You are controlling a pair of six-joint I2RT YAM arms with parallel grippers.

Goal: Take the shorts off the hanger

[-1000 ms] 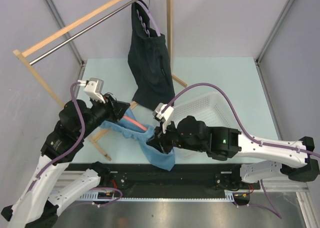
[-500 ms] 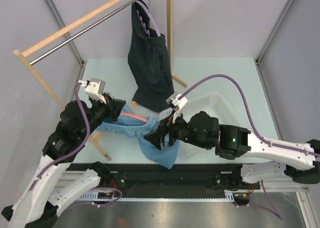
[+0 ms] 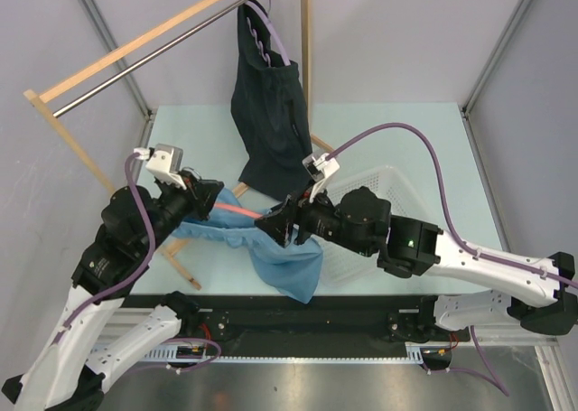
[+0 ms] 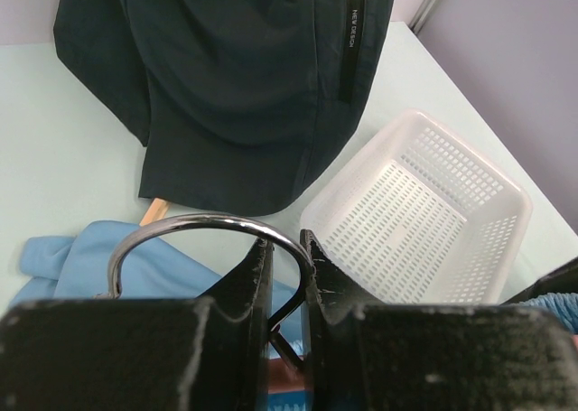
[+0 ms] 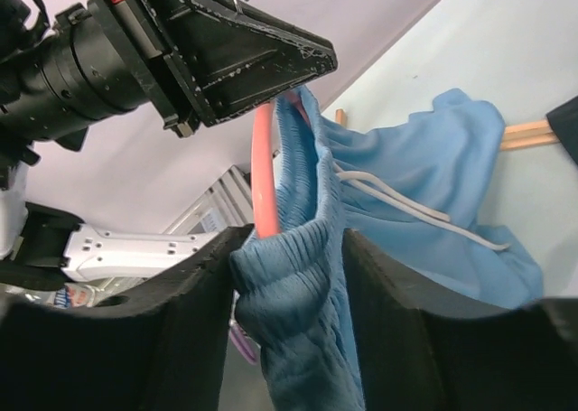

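The left gripper (image 3: 209, 199) is seen from above clamped on a coral hanger (image 3: 240, 212). The right gripper (image 3: 276, 223) is closing on the light-blue shorts (image 3: 291, 265) draped over the counter (image 3: 388, 131). The dark shorts (image 3: 271, 122) are hung at 12 o'clock.

At the left wrist, the metal hook (image 4: 208, 223) is pinched, and a white basket (image 4: 406, 230) with its slotted floor and sides showing is seen at 3 o'clock.

At the right wrist, bunched blue waistband is between the open fingers.

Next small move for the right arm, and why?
Likely pull the right hand away from the left hand, along the hanger: it is closing on the blue shorts at the waistband, which wraps the pink bar, while the left hand clamps the hook.
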